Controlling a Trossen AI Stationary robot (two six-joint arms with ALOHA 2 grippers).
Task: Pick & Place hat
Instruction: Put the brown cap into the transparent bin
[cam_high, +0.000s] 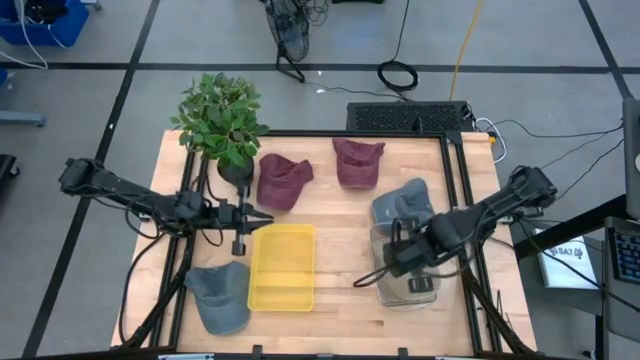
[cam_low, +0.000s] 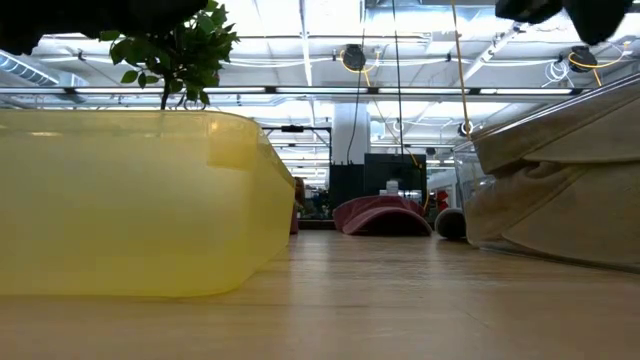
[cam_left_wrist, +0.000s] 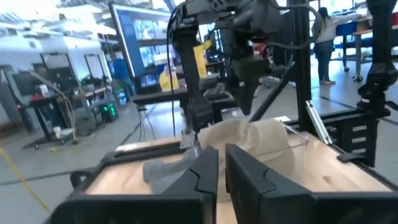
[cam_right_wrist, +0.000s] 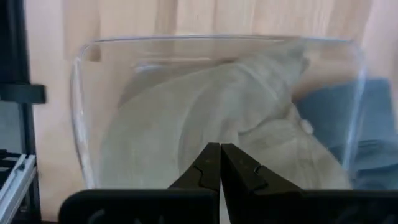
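Right gripper, jaws closed and empty, hangs over the clear bin holding a beige hat; left gripper, jaws closed, waits mid-table

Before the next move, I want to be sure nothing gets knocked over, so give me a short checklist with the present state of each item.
1. Beige hat inside the clear plastic bin: ok, it lies within the walls.
2. Right gripper free of cloth: ok, jaws shut and empty above the hat.
3. Left gripper empty: ok, jaws shut on nothing, above the yellow plastic tray.
4. Yellow tray free to receive a hat: ok, nothing in it.
5. Potted green plant clear of the left arm: cannot tell, its pot shows right beside the arm.
6. Hats left on the wooden table: not ok, two maroon and two grey-blue remain.
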